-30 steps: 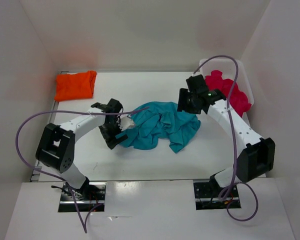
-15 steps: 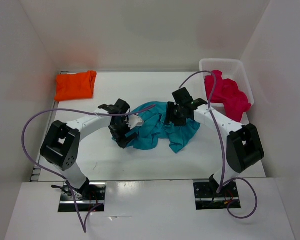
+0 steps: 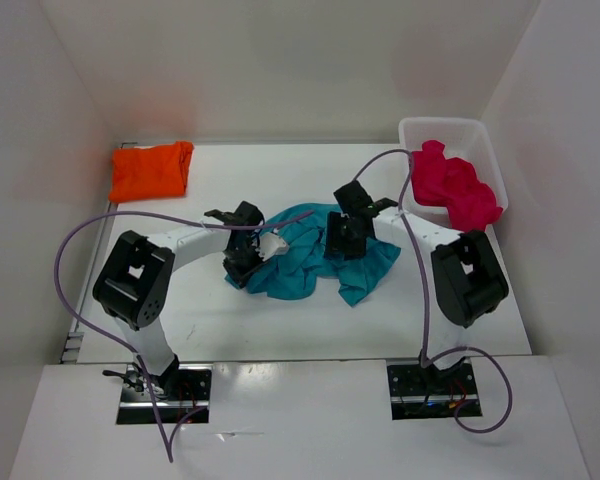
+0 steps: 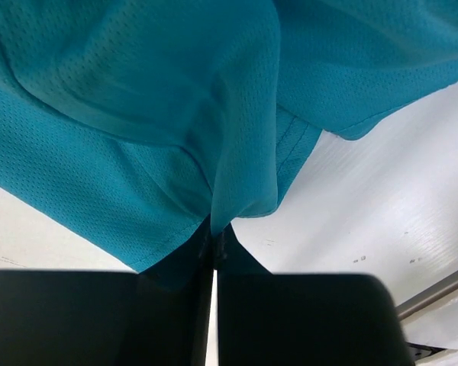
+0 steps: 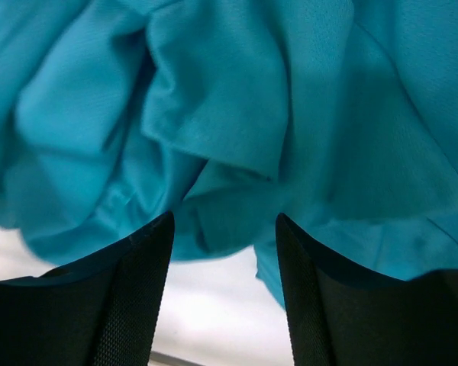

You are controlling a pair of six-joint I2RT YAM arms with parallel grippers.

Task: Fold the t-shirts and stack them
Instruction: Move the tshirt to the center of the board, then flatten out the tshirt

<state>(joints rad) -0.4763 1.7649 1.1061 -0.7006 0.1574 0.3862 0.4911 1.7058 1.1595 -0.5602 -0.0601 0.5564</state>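
Pinching a thin fold at the left edge of the teal t-shirt (image 3: pixel 298 274), the left claw (image 4: pixel 214 238) has its fingers pressed together on the cloth. The right claw (image 5: pixel 225 229) has its fingers apart, low over the shirt's rumpled right half and holding nothing.

The teal t-shirt lies crumpled in the middle of the surface (image 3: pixel 280 325). The orange t-shirt (image 3: pixel 152 170) lies folded at the far left. The pink-red t-shirt (image 3: pixel 452 185) is heaped in the basket (image 3: pixel 450 124) at the far right.

Risks, as I judge them:
- The left grip looks shallow, so a firm pull could slip the hem free.
- That pinch may hold several layers, and lifting it would then raise a bunch rather than one edge.
- The right claw faces a mass of folds with no clear hem. Closing there would likely trap a ridge, and the shirt would twist rather than spread flat.
- Both arms work close together over one garment, so pulling unevenly could drag it sideways or bring the wrists into contact.
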